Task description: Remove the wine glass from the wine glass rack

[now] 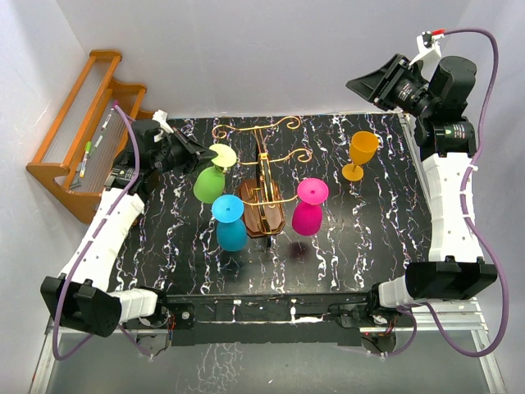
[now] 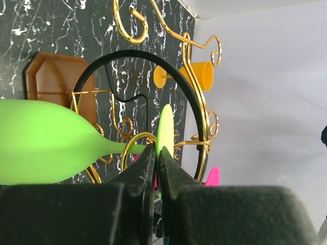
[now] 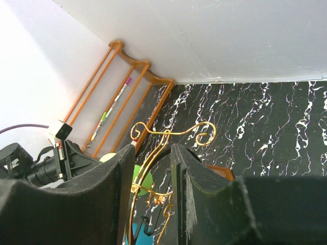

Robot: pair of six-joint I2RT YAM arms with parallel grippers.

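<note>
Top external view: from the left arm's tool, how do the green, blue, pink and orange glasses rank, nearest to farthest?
1. Lime-green wine glass, foot clamped in the left tool.
2. Turquoise-blue wine glass, toward the arm bases.
3. Magenta-pink wine glass, right of the brown wooden rack.
4. Orange wine glass, upright, far right.

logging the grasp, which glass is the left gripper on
The green glass: left gripper pinches its foot. The blue glass, pink glass and orange glass are untouched.

Glossy wooden wine glass rack (image 1: 262, 210) with shiny gold wire arms (image 1: 256, 127); matt green wine glass (image 1: 208, 185).
</note>
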